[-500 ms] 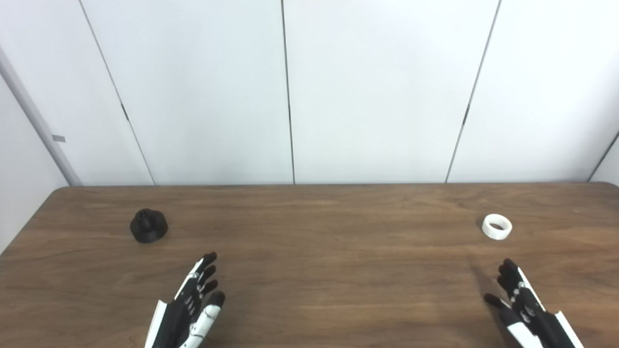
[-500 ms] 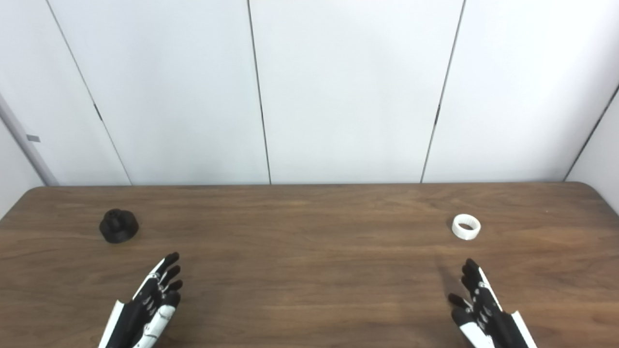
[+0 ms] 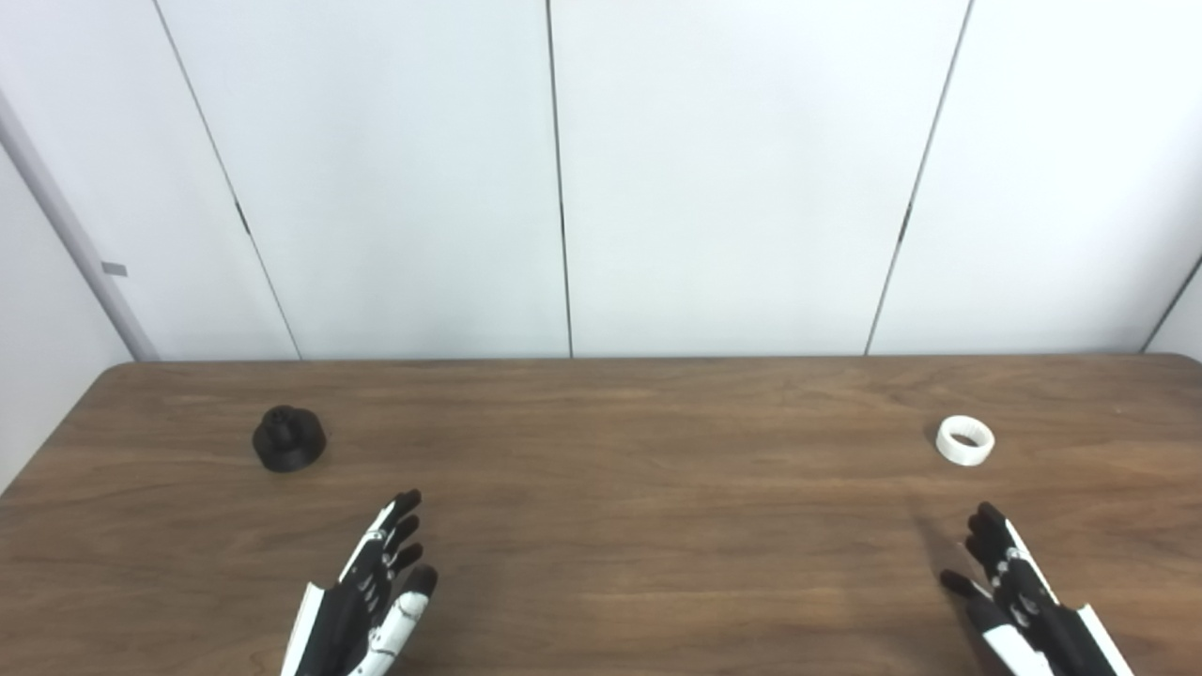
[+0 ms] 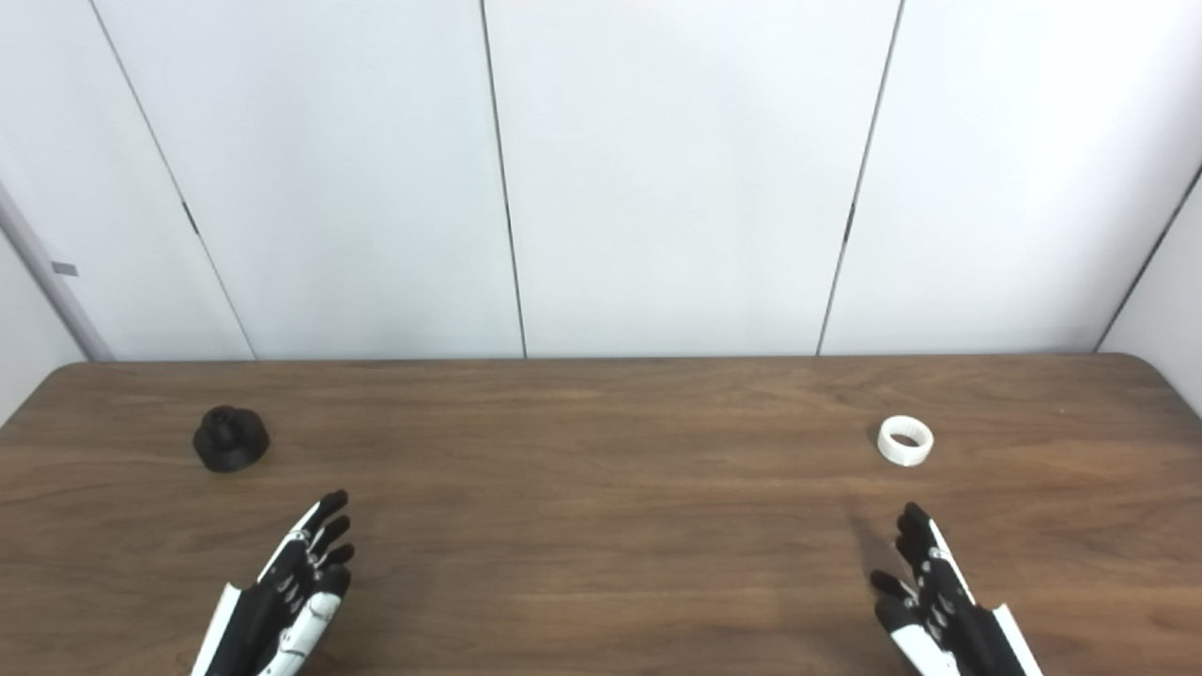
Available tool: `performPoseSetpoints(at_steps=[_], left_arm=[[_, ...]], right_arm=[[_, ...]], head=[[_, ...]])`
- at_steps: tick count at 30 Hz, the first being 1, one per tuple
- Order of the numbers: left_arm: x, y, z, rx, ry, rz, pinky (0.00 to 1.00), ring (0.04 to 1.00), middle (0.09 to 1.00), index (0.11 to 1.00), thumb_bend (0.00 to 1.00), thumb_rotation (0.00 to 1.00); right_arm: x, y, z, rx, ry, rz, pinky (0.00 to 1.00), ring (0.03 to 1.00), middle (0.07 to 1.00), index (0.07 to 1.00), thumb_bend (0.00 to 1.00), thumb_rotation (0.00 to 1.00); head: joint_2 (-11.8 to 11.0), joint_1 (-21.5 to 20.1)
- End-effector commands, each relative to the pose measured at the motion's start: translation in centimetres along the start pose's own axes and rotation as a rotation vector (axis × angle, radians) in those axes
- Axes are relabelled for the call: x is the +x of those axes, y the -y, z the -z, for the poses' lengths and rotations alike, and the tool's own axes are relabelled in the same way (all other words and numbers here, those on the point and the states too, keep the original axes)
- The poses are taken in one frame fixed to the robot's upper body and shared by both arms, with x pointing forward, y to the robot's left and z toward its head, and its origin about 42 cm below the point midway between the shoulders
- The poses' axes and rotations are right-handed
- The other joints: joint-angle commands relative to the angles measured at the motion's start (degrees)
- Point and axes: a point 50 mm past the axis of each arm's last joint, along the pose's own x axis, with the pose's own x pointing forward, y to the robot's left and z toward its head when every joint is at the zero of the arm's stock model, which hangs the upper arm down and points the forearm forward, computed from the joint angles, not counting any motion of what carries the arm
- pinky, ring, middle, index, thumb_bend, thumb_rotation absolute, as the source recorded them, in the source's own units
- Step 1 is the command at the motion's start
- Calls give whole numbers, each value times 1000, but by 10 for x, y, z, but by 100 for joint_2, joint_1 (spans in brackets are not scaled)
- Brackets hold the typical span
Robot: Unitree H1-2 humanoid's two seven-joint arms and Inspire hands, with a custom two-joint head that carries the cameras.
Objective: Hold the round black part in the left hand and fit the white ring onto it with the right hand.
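The round black part (image 3: 288, 438) stands on the brown wooden table (image 3: 620, 451) at the far left. At the far right of the table lies the white ring (image 3: 964, 439), hole facing up. My left hand (image 3: 376, 587) hovers open near the front edge, fingers stretched out, below and right of the black part and well apart from it. Close to the front right corner my right hand (image 3: 1014, 591) is also open and holds nothing, a short way in front of the ring without touching it.
White wall panels (image 3: 563, 178) rise right behind the table's far edge. The table's rounded left corner (image 3: 103, 376) and right edge are in view.
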Motion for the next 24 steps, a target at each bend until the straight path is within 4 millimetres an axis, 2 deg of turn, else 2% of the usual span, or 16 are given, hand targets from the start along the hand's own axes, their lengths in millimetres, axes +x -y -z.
performPoseSetpoints(at_steps=[1,12,21,24], left_arm=[[-6,-2,6,5,-21,-3,897,951,988,935,657,663],[-6,-2,5,7,-18,-3,886,951,989,937,639,655],[-7,2,6,2,-9,-8,905,962,999,939,606,630],[-7,2,3,7,-2,-20,896,962,1000,937,624,635]], right_arm=[[1,0,-2,-3,4,-7,902,1000,1000,1000,656,657],[1,-1,-2,-6,2,0,876,998,1000,1000,703,677],[1,2,-1,-9,5,-7,891,1000,1000,1000,640,655],[1,3,0,-9,7,-8,894,1000,1000,1000,606,644]], head=[[2,7],[-2,9],[-58,136],[-79,218]])
